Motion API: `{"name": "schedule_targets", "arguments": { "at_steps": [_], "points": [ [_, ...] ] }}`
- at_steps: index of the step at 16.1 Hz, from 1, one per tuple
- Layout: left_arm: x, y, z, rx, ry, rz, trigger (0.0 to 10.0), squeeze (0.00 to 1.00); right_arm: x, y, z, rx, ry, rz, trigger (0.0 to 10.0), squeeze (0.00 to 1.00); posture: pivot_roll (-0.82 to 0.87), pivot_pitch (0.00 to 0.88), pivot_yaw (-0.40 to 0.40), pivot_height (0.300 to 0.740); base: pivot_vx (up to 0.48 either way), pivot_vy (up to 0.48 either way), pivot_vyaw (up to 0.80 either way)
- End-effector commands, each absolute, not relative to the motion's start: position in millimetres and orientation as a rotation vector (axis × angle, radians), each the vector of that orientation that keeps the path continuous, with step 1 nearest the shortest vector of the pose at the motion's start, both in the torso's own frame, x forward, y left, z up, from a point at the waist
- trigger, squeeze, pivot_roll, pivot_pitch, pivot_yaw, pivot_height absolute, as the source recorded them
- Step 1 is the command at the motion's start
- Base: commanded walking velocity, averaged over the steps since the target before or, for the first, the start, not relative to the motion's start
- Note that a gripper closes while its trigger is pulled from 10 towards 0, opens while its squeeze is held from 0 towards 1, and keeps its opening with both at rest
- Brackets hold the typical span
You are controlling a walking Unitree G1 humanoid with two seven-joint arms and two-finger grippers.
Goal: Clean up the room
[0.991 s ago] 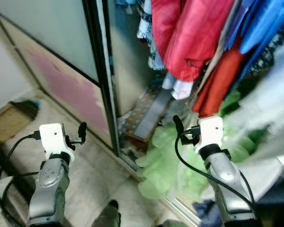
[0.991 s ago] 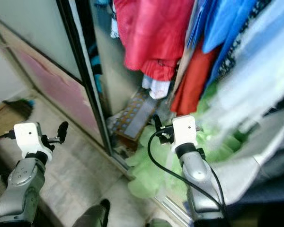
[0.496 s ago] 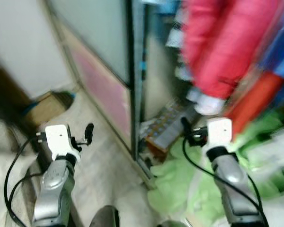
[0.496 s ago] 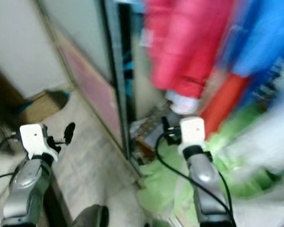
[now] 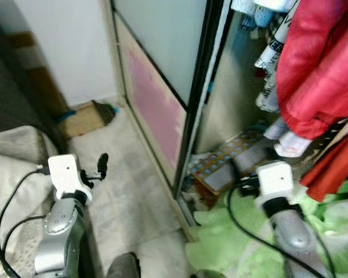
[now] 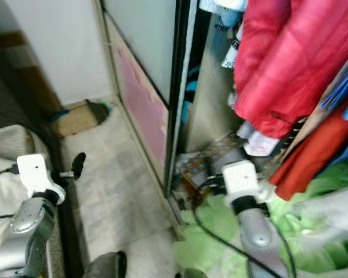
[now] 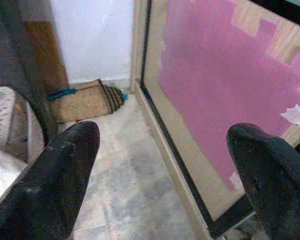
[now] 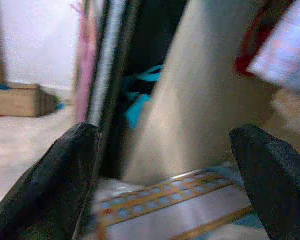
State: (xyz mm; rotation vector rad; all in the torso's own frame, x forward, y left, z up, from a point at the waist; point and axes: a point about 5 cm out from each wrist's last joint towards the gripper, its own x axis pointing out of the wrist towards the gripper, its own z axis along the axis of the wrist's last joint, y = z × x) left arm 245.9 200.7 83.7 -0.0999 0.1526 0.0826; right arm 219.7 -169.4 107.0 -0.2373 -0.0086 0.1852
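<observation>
I can read no text, label, brand or number here. A black and white garment (image 5: 271, 55) hanging in the wardrobe beside the red jacket (image 5: 319, 69) has dark marks that may be letters, but they are too blurred to make out.

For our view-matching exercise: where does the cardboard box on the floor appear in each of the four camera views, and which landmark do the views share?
Left eye view: cardboard box on the floor at upper left, against the white wall.
Right eye view: upper left, same spot by the wall.
Left wrist view: on the floor at the wall's foot, near the door frame.
Right wrist view: on the floor by the wall, blurred.
Shared landmark: the pink door panel.
</observation>
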Motion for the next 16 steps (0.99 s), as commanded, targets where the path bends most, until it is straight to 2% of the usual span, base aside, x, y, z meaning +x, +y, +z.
{"name": "schedule_targets", "arguments": {
  "at_steps": [1,9,16],
  "points": [
    [247,195,82,-0.099,0.163,0.06,10.0,0.0,219,-170,104,-0.18,0.024,0.198,10.0,0.0,-0.01,0.1,-0.049,0.74,0.0,0.0,0.8],
    [244,194,81,-0.11,0.167,0.053,10.0,0.0,243,-166,101,-0.146,0.003,0.207,10.0,0.0,0.02,0.092,-0.06,0.74,0.0,0.0,0.8],
    [239,191,81,-0.149,0.215,-0.014,10.0,0.0,237,-154,96,-0.06,0.058,0.365,10.0,0.0,0.02,0.1,-0.058,0.74,0.0,0.0,0.8]
  ]
}}
